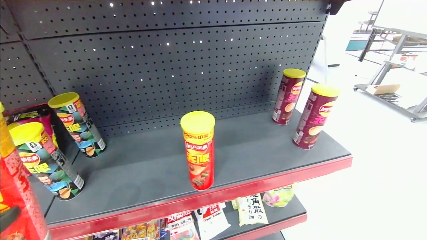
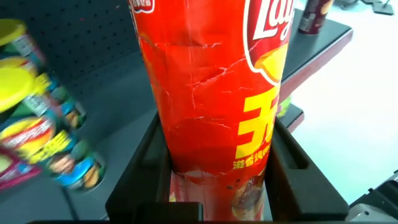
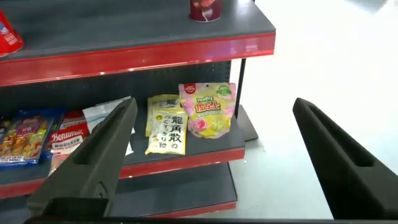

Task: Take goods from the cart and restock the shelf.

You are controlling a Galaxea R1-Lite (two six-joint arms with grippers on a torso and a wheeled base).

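Note:
My left gripper (image 2: 217, 165) is shut on a tall red chip can (image 2: 211, 93), its black fingers (image 2: 146, 162) pressing both sides of the lower part. In the head view that held can (image 1: 16, 200) rises at the far left, in front of the grey shelf board (image 1: 150, 166). Another red can with a yellow lid (image 1: 198, 150) stands upright near the board's front middle. My right gripper (image 3: 214, 112) is open, nothing between its fingers (image 3: 99, 155), and hangs in front of the lower shelf.
Two maroon cans (image 1: 288, 96) (image 1: 315, 116) stand at the shelf's right end and two dark patterned cans (image 1: 78, 125) (image 1: 45, 161) at the left. Snack packs (image 3: 208, 109) (image 3: 166, 124) lie on the lower shelf. A metal rack (image 1: 393, 66) stands far right on the white floor.

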